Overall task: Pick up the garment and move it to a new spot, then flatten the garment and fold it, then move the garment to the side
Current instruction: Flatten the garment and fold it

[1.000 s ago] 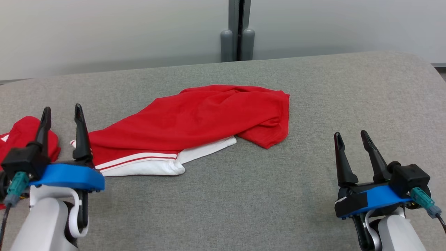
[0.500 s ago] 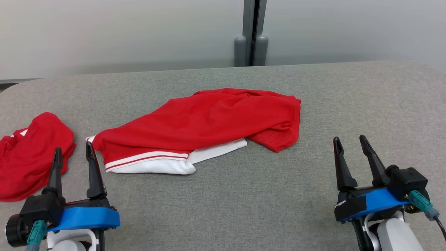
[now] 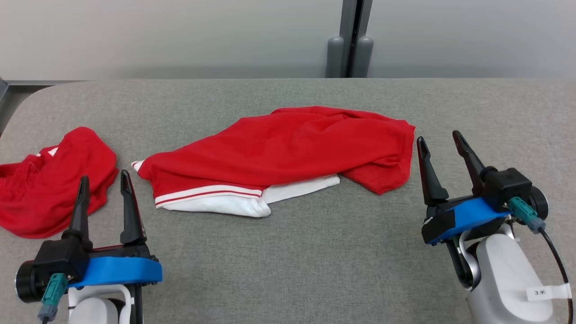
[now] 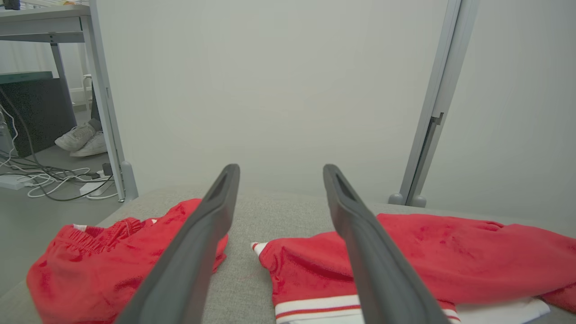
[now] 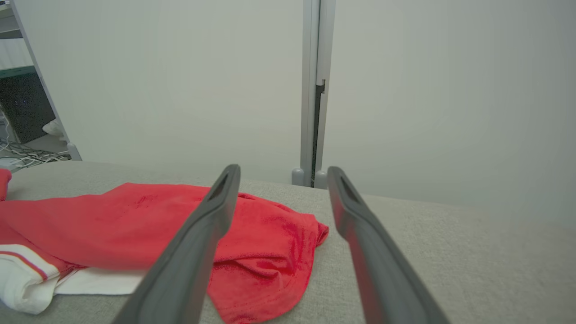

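In the head view the garment [image 3: 288, 148], red with a white striped band, lies rumpled across the middle of the grey table [image 3: 315, 261]. The left gripper [image 3: 104, 177] hangs at about eight o'clock from it, fingers spread wide with nothing between them. A second red heap [image 3: 54, 189] sits at nine o'clock, apart from the garment. The right gripper [image 3: 438, 137] stands at three o'clock, just beside the garment's red end, its fingers likewise wide apart and empty. A grey post [image 3: 350, 38] rises behind the table at twelve. In the left wrist view, the two parted fingers frame the bare strip of table between the heap at seven o'clock and the garment's striped corner at five; a person's pale shoes [image 4: 81, 139] and loose cables [image 4: 49, 180] lie on the floor at nine to ten o'clock. In the right wrist view the open, empty fingers point at the post, and the garment spreads from centre to eight o'clock, partly behind the left finger.
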